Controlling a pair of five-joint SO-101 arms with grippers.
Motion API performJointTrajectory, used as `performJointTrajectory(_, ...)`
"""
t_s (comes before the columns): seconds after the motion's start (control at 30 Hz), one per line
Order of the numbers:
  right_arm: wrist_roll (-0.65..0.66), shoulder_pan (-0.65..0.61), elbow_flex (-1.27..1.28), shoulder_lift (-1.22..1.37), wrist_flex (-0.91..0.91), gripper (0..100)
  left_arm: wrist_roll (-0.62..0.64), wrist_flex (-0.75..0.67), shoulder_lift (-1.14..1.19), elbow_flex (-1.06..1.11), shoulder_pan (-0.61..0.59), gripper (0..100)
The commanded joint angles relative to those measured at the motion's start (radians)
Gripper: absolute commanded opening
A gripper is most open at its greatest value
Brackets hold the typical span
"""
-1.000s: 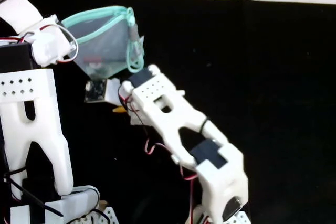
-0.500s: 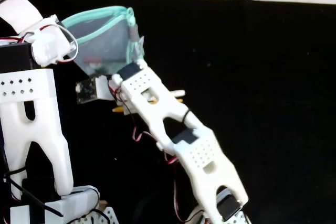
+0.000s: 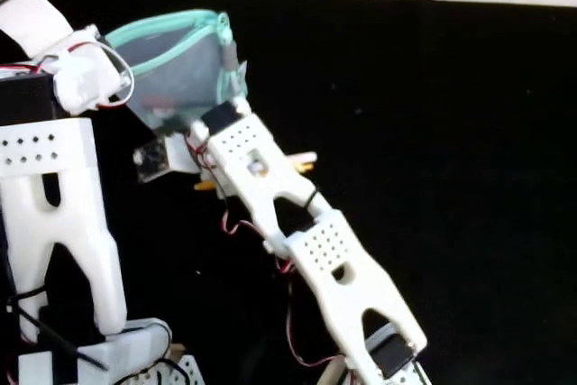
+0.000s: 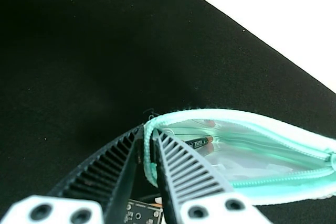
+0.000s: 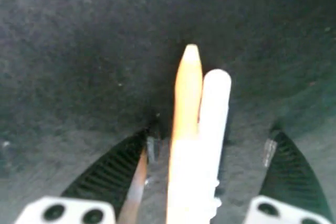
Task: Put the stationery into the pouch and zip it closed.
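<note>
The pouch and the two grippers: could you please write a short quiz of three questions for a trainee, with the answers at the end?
1. True or false: the pouch is zipped closed.
2. Choose one. What does the left gripper clamp? A: the rim of the pouch. B: a ruler. C: nothing.
3. Fill the gap: the right gripper is ___, with an orange pen and a white pen lying side by side between its fingers.

Key: 1 false, its mouth gapes open. 2 A. 3 open.
</note>
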Motion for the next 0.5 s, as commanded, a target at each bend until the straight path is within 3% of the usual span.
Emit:
performJointTrajectory(0.0, 0.012, 0.022, -0.039, 0.019, 0.076, 31.1, 0.005, 0.003, 0.045, 0.007, 0.022, 1)
performJointTrajectory(0.27, 0.012, 0.004, -0.048, 0.081, 0.070, 30.3, 0.005, 0.003, 0.045, 0.007, 0.022, 1)
performJointTrajectory(0.33, 0.012, 0.002, -0.048, 0.090, 0.070, 23.3, 0.005, 0.003, 0.045, 0.007, 0.022, 1)
performJointTrajectory(0.43, -0.015, 0.002, -0.048, 0.091, 0.070, 0.9, 0.005, 0.003, 0.045, 0.007, 0.022, 1)
performJointTrajectory(0.47, -0.058, 0.004, -0.050, 0.091, 0.067, 0.5, 0.005, 0.003, 0.045, 0.007, 0.022, 1)
